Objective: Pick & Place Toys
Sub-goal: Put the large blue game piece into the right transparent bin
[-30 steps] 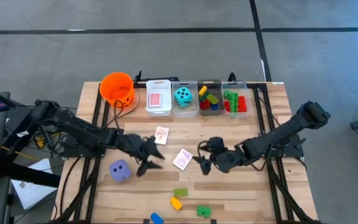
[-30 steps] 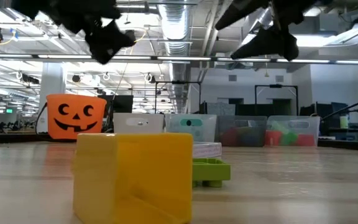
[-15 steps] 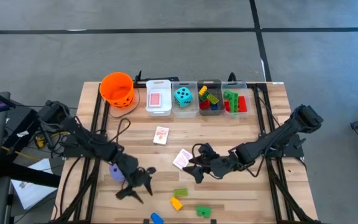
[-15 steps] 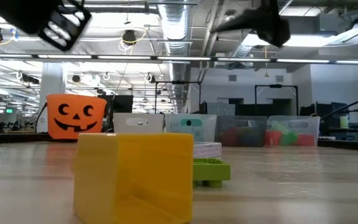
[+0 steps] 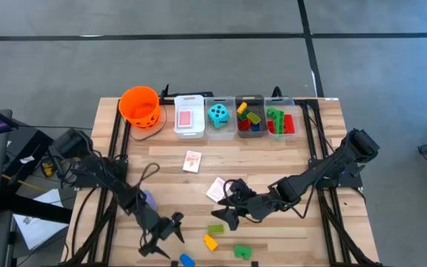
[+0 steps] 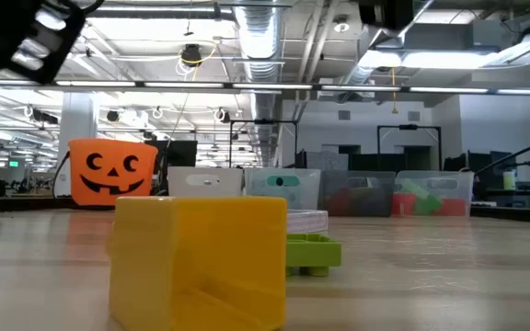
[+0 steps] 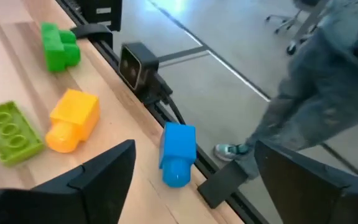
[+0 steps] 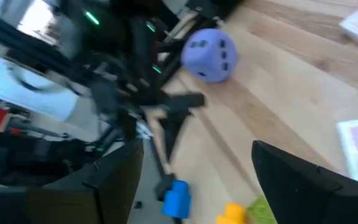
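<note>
Grey floor (image 5: 213, 67), lit ceiling ducts (image 6: 274, 37)

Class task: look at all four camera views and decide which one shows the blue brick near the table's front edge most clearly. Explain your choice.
The left wrist view: the blue brick lies whole and near, between that arm's dark fingers. The high view shows it tiny at the picture's bottom. The right wrist view shows it blurred. The low view does not show it.
</note>
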`<state>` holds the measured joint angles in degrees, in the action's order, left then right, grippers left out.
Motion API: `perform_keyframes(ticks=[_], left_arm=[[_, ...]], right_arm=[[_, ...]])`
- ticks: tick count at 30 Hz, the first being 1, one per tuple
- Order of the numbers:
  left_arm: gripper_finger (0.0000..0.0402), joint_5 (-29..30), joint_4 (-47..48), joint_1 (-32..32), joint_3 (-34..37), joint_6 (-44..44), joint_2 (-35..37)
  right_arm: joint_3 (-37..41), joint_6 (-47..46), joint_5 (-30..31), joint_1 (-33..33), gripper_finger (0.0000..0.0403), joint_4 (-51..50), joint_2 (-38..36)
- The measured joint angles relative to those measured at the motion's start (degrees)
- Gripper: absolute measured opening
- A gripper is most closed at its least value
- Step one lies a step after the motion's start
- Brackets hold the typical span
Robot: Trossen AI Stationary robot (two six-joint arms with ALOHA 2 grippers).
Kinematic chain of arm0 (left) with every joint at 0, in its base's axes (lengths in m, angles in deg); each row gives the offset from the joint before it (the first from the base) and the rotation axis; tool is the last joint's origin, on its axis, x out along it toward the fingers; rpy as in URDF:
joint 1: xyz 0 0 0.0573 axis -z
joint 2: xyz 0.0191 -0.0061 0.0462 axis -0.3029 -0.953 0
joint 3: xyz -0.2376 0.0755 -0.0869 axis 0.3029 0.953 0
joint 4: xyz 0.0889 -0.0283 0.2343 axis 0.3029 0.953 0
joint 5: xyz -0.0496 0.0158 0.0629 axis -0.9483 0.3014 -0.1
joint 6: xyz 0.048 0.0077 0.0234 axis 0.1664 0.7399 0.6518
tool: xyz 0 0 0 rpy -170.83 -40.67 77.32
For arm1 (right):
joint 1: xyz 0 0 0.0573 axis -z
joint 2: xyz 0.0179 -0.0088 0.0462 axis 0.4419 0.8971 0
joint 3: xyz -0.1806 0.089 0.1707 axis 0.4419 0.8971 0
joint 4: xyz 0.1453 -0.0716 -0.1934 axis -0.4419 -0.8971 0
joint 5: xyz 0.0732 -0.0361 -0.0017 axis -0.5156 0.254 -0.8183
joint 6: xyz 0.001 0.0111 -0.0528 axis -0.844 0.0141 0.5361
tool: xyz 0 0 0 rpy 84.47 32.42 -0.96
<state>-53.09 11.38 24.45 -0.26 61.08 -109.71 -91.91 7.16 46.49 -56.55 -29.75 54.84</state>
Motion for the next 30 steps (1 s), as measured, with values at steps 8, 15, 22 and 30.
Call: perform_keyframes(ticks=[8, 15, 22, 30], left_arm=[[0.0343, 7.7, -2.4, 3.1, -4.1, 0.1, -9.0], [0.0341, 10.1, -4.1, 3.4, -6.5, 3.2, -13.5], [0.0345, 10.3, -5.8, 3.7, -6.5, 3.3, -14.8], [0.0347, 11.1, -7.5, 4.5, -6.5, 3.3, -17.2]], right_arm=[[-2.7, 2.9, 0.2, -0.2, 0.0292, 0.5, -0.2], [-3.9, 0.5, 0.8, 0.1, 0.0292, 0.4, -0.2], [-3.9, -0.5, 1.7, 0.0, 0.0292, 0.6, -0.2], [-3.9, -1.9, 1.8, 0.0, 0.0292, 0.6, -0.2]])
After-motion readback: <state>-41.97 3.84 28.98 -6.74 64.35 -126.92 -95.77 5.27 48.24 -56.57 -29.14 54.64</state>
